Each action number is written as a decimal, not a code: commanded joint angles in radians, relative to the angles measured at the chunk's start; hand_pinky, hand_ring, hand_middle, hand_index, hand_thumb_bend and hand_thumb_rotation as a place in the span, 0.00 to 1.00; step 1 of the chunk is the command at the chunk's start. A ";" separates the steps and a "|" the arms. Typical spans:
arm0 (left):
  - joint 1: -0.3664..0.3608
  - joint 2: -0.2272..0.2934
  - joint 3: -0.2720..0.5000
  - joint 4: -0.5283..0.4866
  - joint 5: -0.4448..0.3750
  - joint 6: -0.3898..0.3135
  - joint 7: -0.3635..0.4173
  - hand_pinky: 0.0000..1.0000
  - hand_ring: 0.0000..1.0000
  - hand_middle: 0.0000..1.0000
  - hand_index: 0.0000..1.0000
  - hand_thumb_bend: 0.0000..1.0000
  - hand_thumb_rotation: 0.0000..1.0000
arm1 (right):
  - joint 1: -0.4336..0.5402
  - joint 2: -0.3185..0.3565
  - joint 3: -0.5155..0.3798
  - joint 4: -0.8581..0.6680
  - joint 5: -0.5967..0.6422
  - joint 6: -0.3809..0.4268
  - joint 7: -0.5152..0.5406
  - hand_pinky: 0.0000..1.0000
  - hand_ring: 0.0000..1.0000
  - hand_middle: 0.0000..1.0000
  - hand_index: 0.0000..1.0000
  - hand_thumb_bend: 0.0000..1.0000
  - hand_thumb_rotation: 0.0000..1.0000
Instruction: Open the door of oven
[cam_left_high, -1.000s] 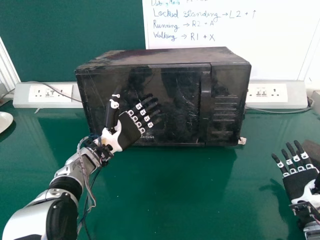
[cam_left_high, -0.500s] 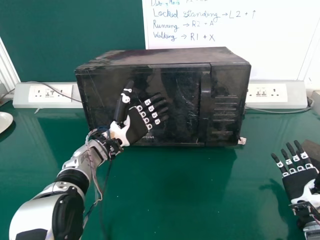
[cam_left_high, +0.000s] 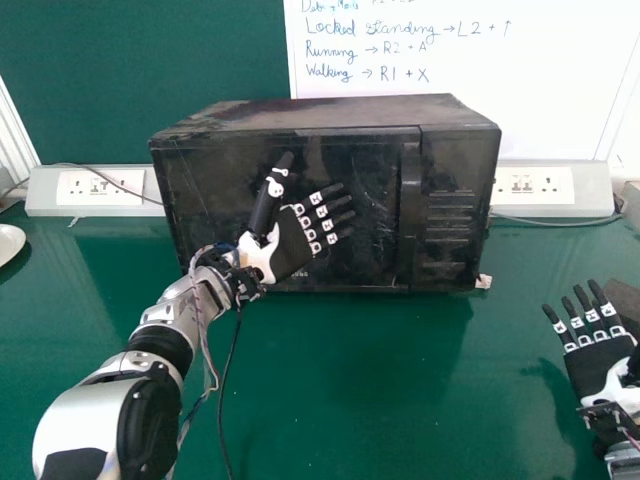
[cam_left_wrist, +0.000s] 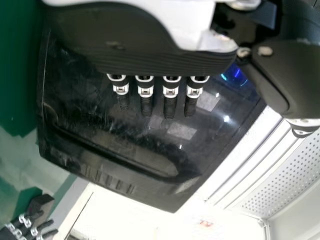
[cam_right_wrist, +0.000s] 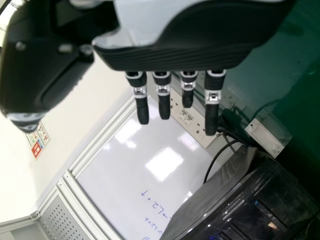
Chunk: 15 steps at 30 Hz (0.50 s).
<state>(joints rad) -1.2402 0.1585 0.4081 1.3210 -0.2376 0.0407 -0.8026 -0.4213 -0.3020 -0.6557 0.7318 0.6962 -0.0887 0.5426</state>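
Note:
The black oven (cam_left_high: 330, 110) stands on the green table with its door (cam_left_high: 370, 190) closed; the upright handle (cam_left_high: 411, 200) is right of the door's middle. My left hand (cam_left_high: 292, 240) is in front of the door, left of the handle, fingers straight and pointing toward it, thumb up. In the left wrist view my left hand (cam_left_wrist: 160, 55) hangs over the oven door (cam_left_wrist: 90, 105), the handle (cam_left_wrist: 115, 150) beyond its fingertips. My right hand (cam_left_high: 600, 362) is at the table's right side, fingers straight, holding nothing; the right wrist view shows this hand (cam_right_wrist: 185, 55) near the oven (cam_right_wrist: 250, 205).
Sockets are in the wall trunking on the left (cam_left_high: 100, 187) and right (cam_left_high: 535, 186) of the oven. A white plate (cam_left_high: 10, 242) lies at the far left. A dark block (cam_left_high: 625, 302) is beside my right hand. Behind stands a whiteboard (cam_left_high: 560, 90).
My left hand has moved to the right across the front of the door, closer to the handle, with its fingers still straight. My right hand and the oven have stayed put.

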 joint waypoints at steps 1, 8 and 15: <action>-0.030 -0.010 -0.014 0.008 0.011 0.009 0.007 0.73 0.91 0.95 0.91 0.98 0.75 | 0.016 0.045 0.006 0.038 0.001 0.003 -0.004 0.92 1.00 1.00 1.00 1.00 1.00; -0.048 -0.033 -0.048 0.012 0.049 0.003 0.036 0.74 0.91 0.97 0.93 0.98 0.76 | 0.013 0.053 0.010 0.035 0.000 -0.001 -0.006 0.95 1.00 1.00 1.00 1.00 0.98; -0.072 -0.059 -0.056 0.014 0.070 0.005 0.068 0.76 0.90 0.97 0.95 0.99 0.78 | 0.010 0.061 0.017 0.032 -0.003 -0.009 -0.009 0.93 1.00 1.00 1.00 1.00 0.97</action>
<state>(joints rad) -1.2826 0.1073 0.3652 1.3310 -0.1761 0.0480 -0.7418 -0.4333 -0.2823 -0.6457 0.7309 0.6946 -0.1060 0.5398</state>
